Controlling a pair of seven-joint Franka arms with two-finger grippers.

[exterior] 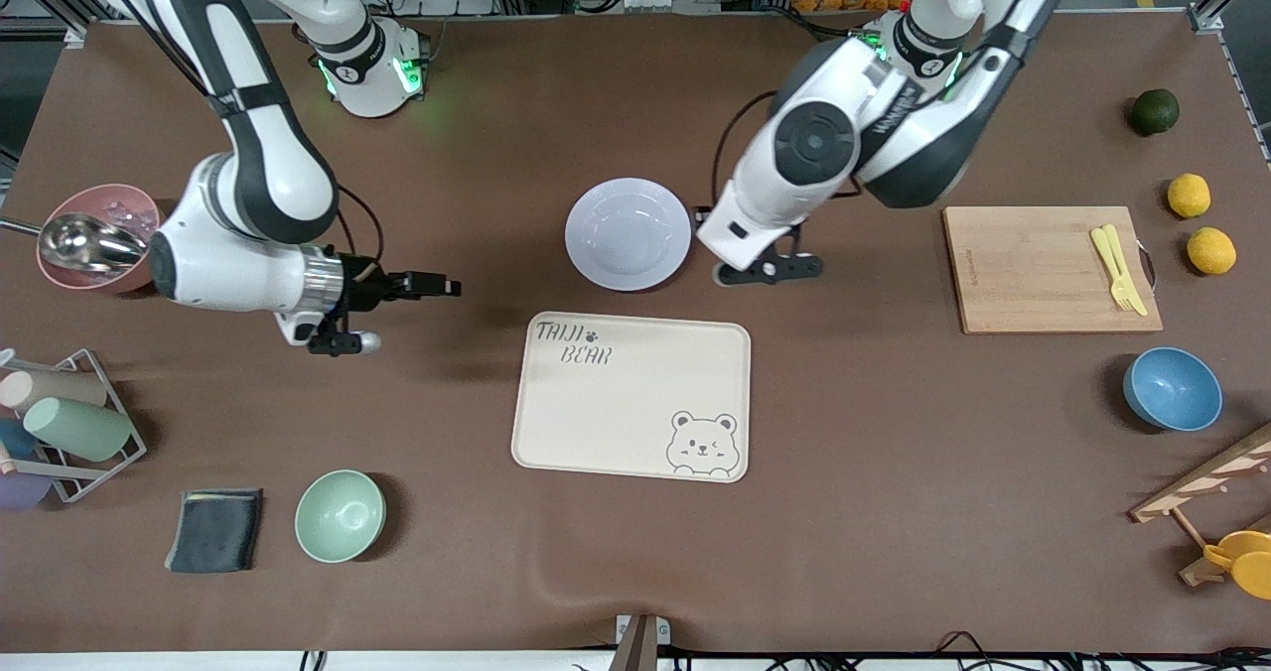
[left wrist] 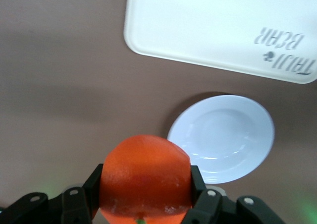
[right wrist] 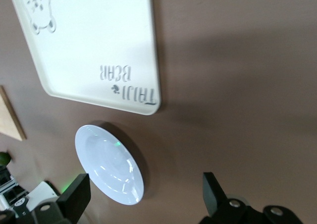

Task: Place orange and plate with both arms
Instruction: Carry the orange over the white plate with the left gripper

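The orange (left wrist: 145, 169) is glossy orange-red and sits clamped between the fingers of my left gripper (left wrist: 145, 187). In the front view my left gripper (exterior: 770, 269) hangs beside the plate toward the left arm's end, and the arm hides the orange. The pale lavender plate (exterior: 628, 233) lies empty on the table, farther from the front camera than the cream bear tray (exterior: 635, 393). It also shows in the left wrist view (left wrist: 223, 137) and the right wrist view (right wrist: 109, 164). My right gripper (exterior: 437, 286) is open and empty (right wrist: 143, 194), well above bare table toward the right arm's end of the plate.
A wooden board (exterior: 1053, 269) with yellow cutlery (exterior: 1117, 266), two lemons (exterior: 1189, 195), a dark green fruit (exterior: 1154, 111) and a blue bowl (exterior: 1172, 388) lie at the left arm's end. A pink bowl (exterior: 99, 234), cup rack (exterior: 65, 423), dark cloth (exterior: 215, 529) and green bowl (exterior: 340, 515) lie at the right arm's end.
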